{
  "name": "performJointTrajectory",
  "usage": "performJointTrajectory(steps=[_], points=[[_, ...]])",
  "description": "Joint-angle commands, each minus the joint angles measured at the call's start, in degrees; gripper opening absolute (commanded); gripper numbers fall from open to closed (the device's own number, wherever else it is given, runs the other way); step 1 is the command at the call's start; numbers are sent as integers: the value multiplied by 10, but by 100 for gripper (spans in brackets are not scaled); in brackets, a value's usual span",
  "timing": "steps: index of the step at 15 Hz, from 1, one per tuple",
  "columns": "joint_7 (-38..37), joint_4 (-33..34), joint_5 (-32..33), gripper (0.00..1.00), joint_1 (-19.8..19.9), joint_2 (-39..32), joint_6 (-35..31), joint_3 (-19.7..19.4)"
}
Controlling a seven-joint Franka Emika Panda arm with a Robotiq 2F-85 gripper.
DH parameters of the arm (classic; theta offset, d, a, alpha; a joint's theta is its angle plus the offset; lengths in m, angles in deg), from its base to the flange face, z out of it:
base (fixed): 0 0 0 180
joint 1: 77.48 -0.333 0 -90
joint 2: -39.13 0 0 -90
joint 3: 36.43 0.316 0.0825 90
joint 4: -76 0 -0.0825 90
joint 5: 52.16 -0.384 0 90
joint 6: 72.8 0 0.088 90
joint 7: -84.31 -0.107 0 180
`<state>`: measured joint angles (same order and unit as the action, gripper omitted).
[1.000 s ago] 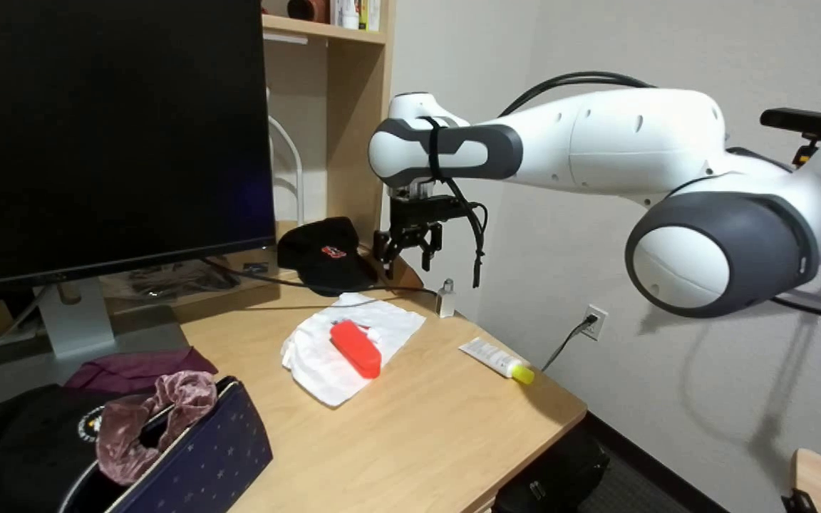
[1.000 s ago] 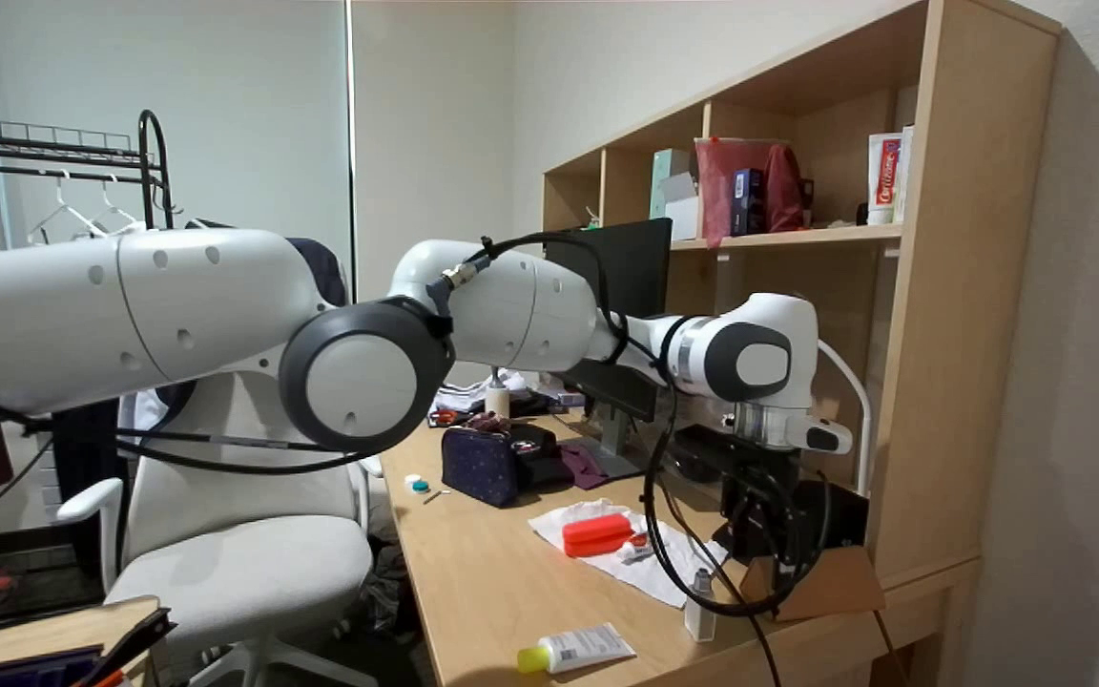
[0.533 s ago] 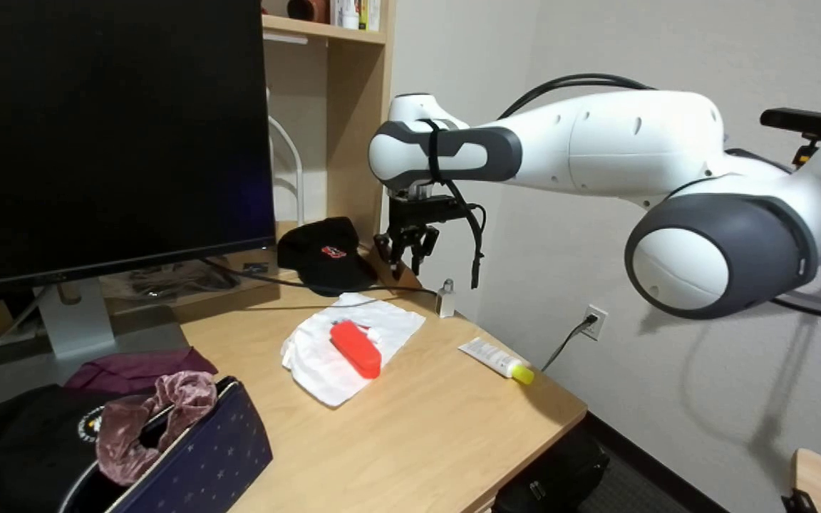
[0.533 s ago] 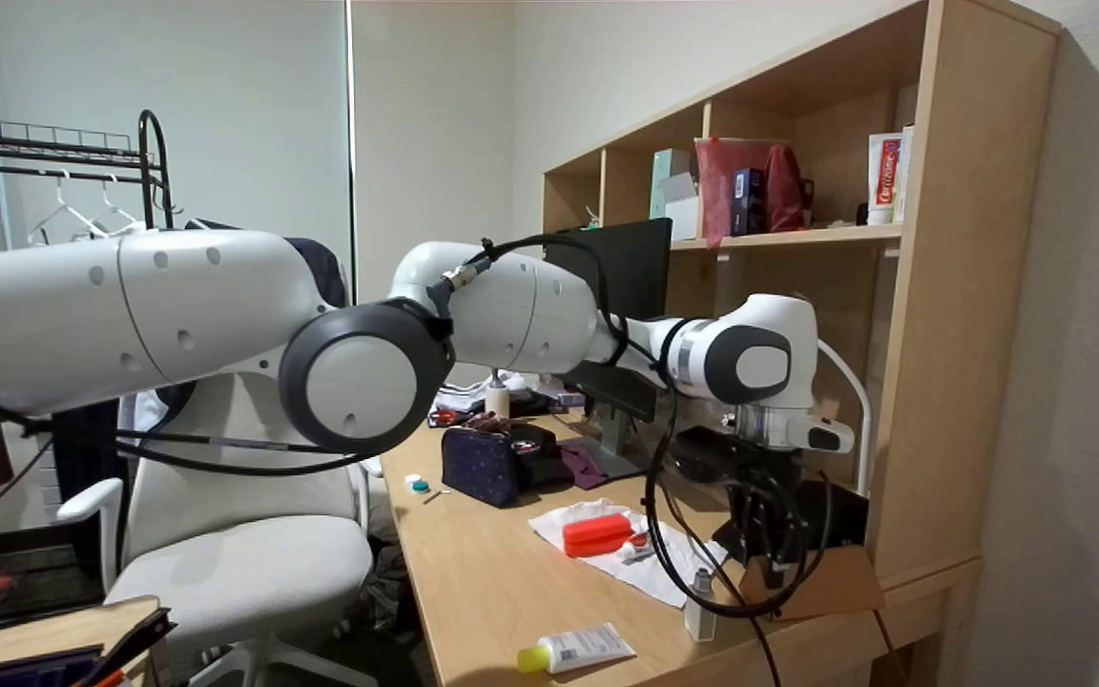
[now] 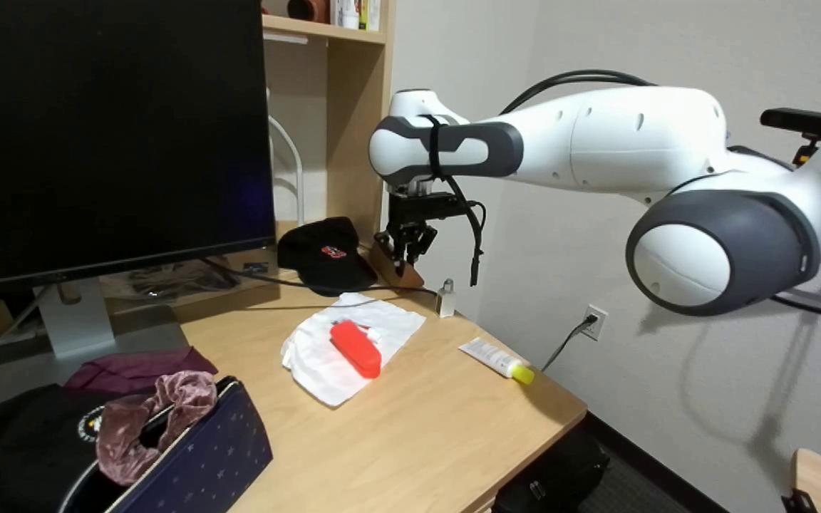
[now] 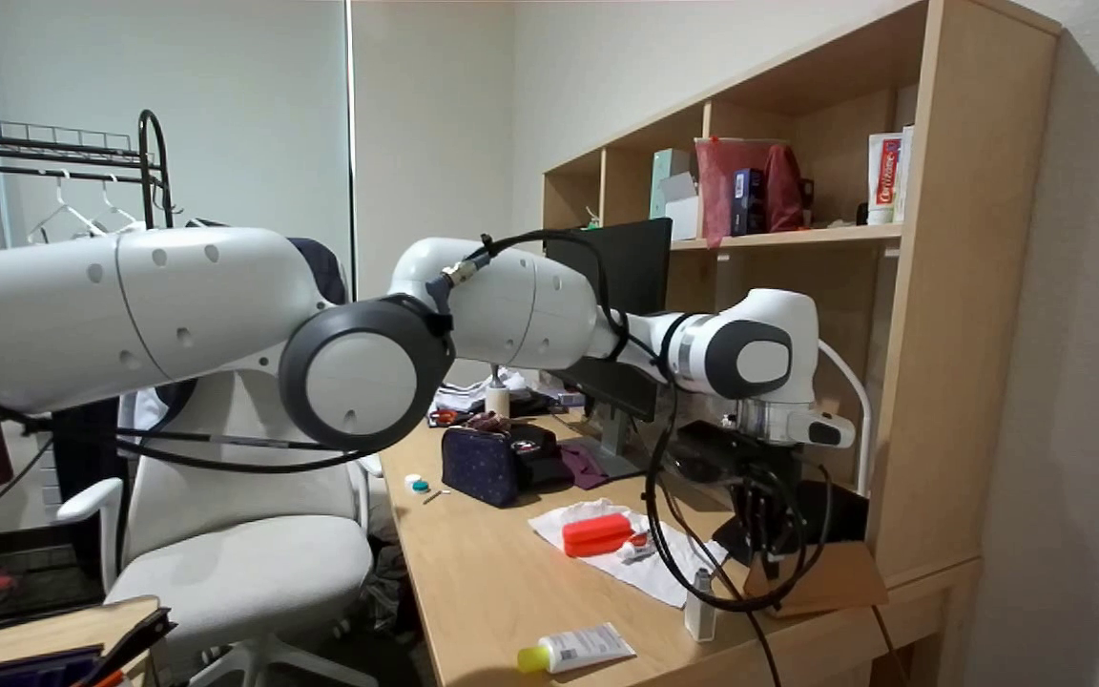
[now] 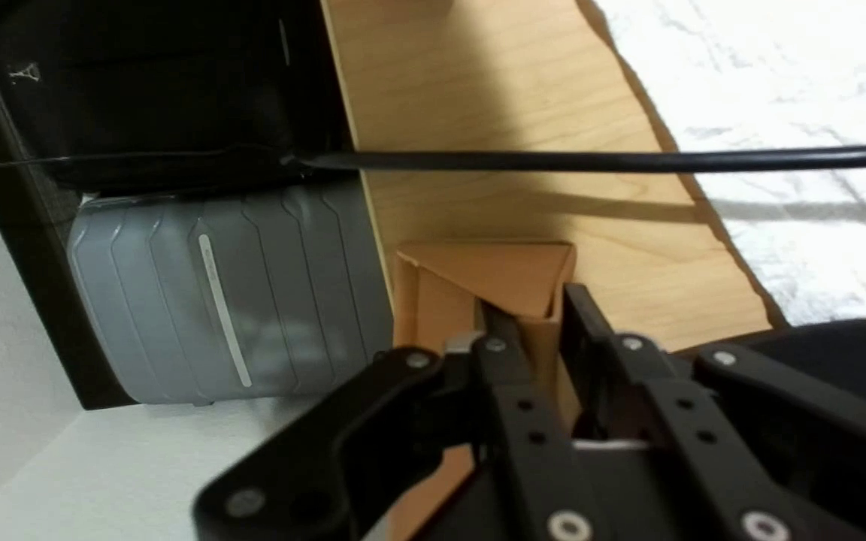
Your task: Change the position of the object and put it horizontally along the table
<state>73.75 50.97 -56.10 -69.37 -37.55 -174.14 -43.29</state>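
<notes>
Jaws have drawn in, now pinching one side of the cardboard box [image 6: 840, 577] (inner fingertip hidden beneath its flap [image 7: 508, 274]) near the black cap [image 5: 325, 249], at the edge of the bench [image 5: 396, 442].

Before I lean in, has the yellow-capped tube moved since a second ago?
No: the tube keeps its place relative to the table in both exterior views.

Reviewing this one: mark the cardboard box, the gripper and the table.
Cardboard box [image 6: 842, 578]: in an exterior view, on its visible side face.
Gripper [image 7: 540, 310]: in the wrist view, midway between its fingertips.
Table [image 5: 410, 426]: in an exterior view, on its bare wooden top.
</notes>
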Motion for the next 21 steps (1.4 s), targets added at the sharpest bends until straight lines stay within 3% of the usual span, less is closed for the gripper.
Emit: performJointTrajectory(steps=[1, 7, 8, 9, 12, 16, 21], points=[[8, -8, -17, 12, 10, 35, 19, 15], [19, 4, -36, 11, 23, 68, 38, 36], [16, 57, -26, 11, 28, 44, 64, 50], [24, 13, -36, 11, 24, 74, 53, 42], [54, 23, -36, 11, 25, 82, 89, 54], [136, 21, -47, 11, 28, 91, 175, 82], [248, 33, -26, 11, 20, 92, 292, 84]])
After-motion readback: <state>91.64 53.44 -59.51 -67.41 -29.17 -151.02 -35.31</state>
